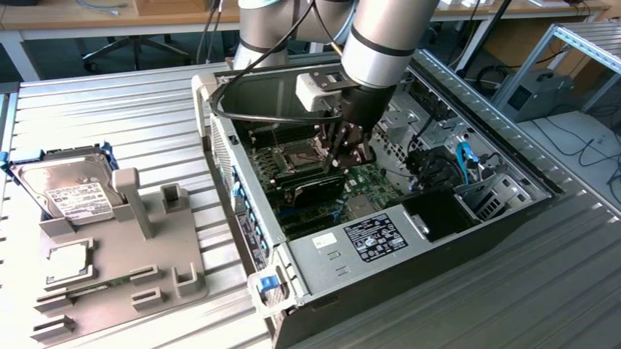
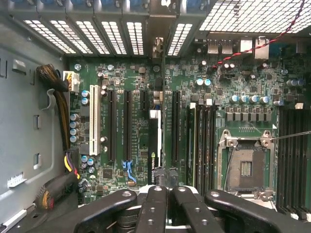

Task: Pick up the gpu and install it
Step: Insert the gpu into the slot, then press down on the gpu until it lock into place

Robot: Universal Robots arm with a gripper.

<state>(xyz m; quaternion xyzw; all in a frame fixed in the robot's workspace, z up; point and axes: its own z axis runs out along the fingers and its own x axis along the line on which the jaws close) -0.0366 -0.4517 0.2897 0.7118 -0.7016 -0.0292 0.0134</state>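
- One arm is what I have on screen, reaching down into the open computer case [image 1: 505, 190] that lies on its side on the ribbed metal table [image 1: 116, 123].
- My gripper [image 1: 347, 149] sits low over the green motherboard [image 1: 364, 182], about mid-case in the exterior view.
- From the wrist view I see the gripper [image 2: 164, 191] with its jaws closed, the black fingers [image 2: 154, 204] pressed together over the top edge of the gpu [image 2: 154, 150].
- I read the gpu as a thin dark card seen edge-on, standing upright between the long black expansion slots [image 2: 112, 126], its far end meeting the metal bracket area at the vented rear wall [image 2: 116, 29] of the case.
- Whether the card is fully seated in its slot, I cannot tell.
- In the exterior view the gpu [image 1: 313, 190] shows as a dark board just below the gripper.
- Beside the card, I see the empty CPU socket [image 2: 245, 167] and rows of memory slots [image 2: 296, 155].
- Well apart from the case, toward the exterior view's left, a grey parts holder [image 1: 126, 269] carries a hard drive [image 1: 68, 190] leaning upright.
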